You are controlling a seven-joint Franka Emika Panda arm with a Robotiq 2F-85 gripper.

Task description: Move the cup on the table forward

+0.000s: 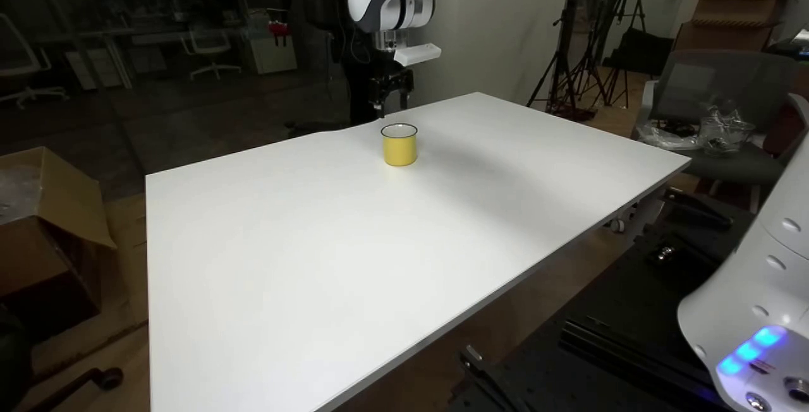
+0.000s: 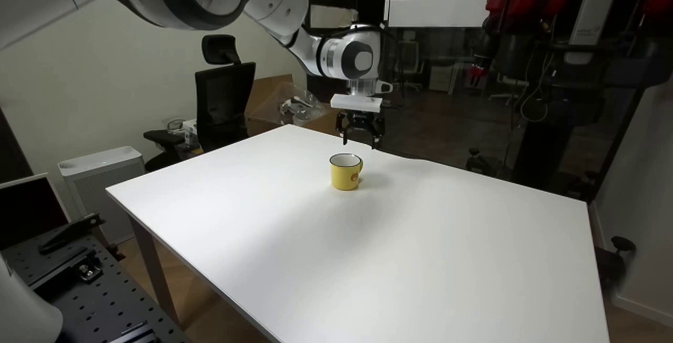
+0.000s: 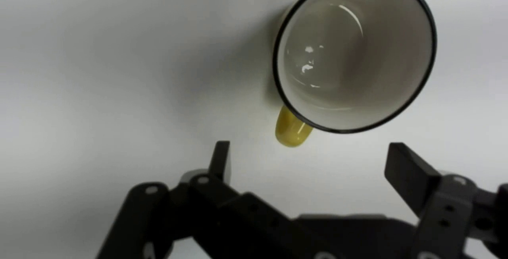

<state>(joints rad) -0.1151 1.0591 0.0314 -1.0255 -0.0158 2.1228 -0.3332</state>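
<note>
A short yellow cup (image 1: 399, 150) with a dark rim and whitish inside stands upright on the white tabletop (image 1: 303, 254), near its far long edge. In an exterior view, the cup (image 2: 344, 175) shows its handle on the right side and a small orange print. My gripper (image 1: 392, 109) hangs pointing down above the table; in an exterior view the gripper (image 2: 359, 144) is above and slightly behind the cup. In the wrist view, the gripper (image 3: 308, 159) has its fingers wide apart with nothing between them. The cup (image 3: 353, 52) lies ahead of the fingertips, its handle toward them, not touched.
The white table (image 2: 431, 259) has white edges. A cardboard box (image 1: 69, 210) stands on the floor beside it, and an office chair (image 1: 727, 96) stands past one end. A black chair (image 2: 226, 101) stands behind. A red robot arm (image 2: 528, 1) is beyond the far edge.
</note>
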